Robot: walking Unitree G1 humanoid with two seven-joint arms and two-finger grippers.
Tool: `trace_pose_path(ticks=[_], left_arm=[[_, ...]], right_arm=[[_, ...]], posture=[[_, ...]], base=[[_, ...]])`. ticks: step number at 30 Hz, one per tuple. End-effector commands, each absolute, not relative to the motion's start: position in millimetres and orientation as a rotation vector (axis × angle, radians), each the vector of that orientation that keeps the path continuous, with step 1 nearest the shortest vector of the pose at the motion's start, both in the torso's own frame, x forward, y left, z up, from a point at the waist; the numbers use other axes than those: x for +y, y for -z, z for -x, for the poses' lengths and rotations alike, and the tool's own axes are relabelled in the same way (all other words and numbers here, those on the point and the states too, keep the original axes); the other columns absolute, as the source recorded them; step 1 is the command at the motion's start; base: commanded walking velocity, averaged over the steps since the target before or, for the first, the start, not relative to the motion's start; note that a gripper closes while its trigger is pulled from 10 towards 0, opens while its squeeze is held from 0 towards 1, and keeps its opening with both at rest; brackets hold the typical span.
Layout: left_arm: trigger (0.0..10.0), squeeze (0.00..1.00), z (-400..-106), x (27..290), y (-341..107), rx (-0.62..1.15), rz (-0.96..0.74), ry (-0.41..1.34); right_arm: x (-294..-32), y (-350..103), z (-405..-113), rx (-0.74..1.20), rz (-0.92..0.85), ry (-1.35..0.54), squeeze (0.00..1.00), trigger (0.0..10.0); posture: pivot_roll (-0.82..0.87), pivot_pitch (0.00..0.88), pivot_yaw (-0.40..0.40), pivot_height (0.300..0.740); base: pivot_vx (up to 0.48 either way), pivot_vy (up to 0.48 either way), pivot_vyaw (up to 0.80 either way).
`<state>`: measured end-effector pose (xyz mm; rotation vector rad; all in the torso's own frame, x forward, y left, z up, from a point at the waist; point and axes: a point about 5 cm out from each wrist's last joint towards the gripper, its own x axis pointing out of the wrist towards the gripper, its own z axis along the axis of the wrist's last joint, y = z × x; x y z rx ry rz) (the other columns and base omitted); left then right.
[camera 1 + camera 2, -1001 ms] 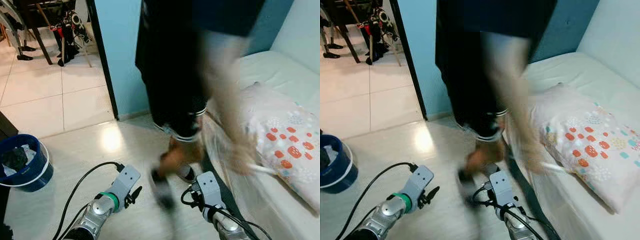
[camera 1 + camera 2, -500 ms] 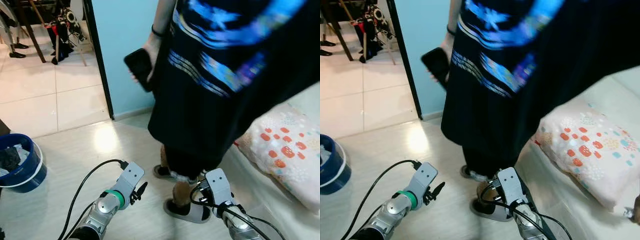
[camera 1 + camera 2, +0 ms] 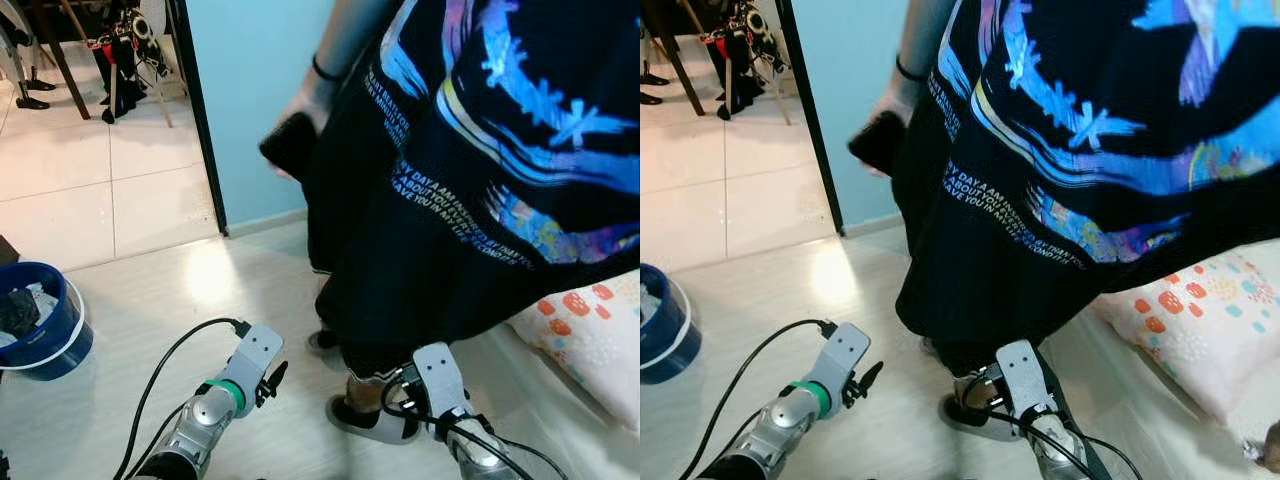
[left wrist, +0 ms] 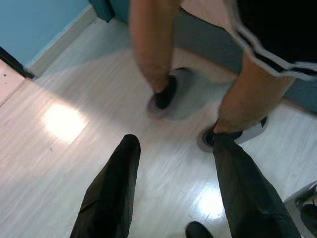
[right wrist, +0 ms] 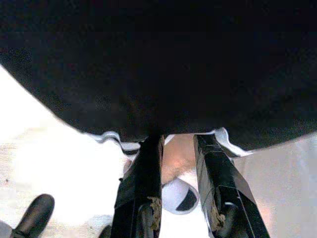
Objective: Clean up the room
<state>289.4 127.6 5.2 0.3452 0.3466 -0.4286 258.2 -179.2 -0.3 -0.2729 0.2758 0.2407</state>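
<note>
A person in a black shirt with blue print (image 3: 480, 150) and black striped shorts stands right in front of me on the pale floor, wearing grey slippers (image 3: 375, 420). A dark phone (image 3: 292, 145) is in their hand. My left gripper (image 4: 175, 141) hovers low over the floor, open and holding nothing, pointing at the person's feet. My right gripper (image 5: 179, 144) is open just short of the person's leg and shorts hem. A white pillow with red and blue dots (image 3: 590, 330) lies on the bed at the right, partly hidden by the shirt.
A blue bucket (image 3: 40, 320) with dark cloth in it stands on the floor at the far left. A black door frame (image 3: 200, 110) edges a light blue wall, with a tiled room and clutter (image 3: 130, 50) beyond. Black cables (image 3: 165, 370) trail from my arms.
The person has moved closer across my view, so their shirt now covers more of the pillow and bed. Both grippers have stayed low and near where they were.
</note>
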Motion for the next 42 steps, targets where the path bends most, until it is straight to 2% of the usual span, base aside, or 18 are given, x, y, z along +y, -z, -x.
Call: trace_pose_path(ticks=[1, 19, 23, 24, 28, 42], left_arm=[[10.0, 0.0, -285.6, 127.1, -0.6, 0.371, -0.34, 0.437], [10.0, 0.0, -283.1, 128.5, 1.6, 0.372, -0.37, 0.419], [10.0, 0.0, -292.6, 133.4, -11.8, 0.314, -0.351, 0.401], [10.0, 0.0, -298.6, 136.0, -21.9, 0.274, -0.317, 0.39], [10.0, 0.0, -303.9, 139.1, -34.8, 0.218, -0.3, 0.39], [10.0, 0.0, -299.0, 138.3, -41.7, 0.185, -0.295, 0.376]], right_arm=[[-182.3, 2.9, -253.9, 0.285, 0.263, -0.222, 0.0, 10.0], [-174.7, 0.9, -258.8, 0.277, 0.251, -0.24, 0.0, 10.0], [-183.6, -14.9, -260.4, 0.181, 0.215, -0.168, 0.0, 10.0], [-187.2, -26.0, -262.5, 0.118, 0.154, -0.119, 0.0, 10.0], [-182.0, -37.0, -265.2, 0.056, 0.118, -0.111, 0.0, 10.0], [-172.9, -34.6, -261.3, 0.087, 0.119, -0.128, 0.0, 10.0]], posture=[[-0.1, 0.118, 0.035, 0.74], [-0.07, 0.137, -0.004, 0.74], [-0.08, 0.145, 0.0, 0.74], [-0.08, 0.145, 0.0, 0.74], [-0.08, 0.145, 0.0, 0.74], [-0.05, 0.147, -0.009, 0.74]], base=[[0.0, 0.0, 0.0], [0.0, 0.0, 0.0], [0.0, 0.0, 0.0], [0.0, 0.0, 0.0], [0.0, 0.0, 0.0], [0.0, 0.0, 0.0]])
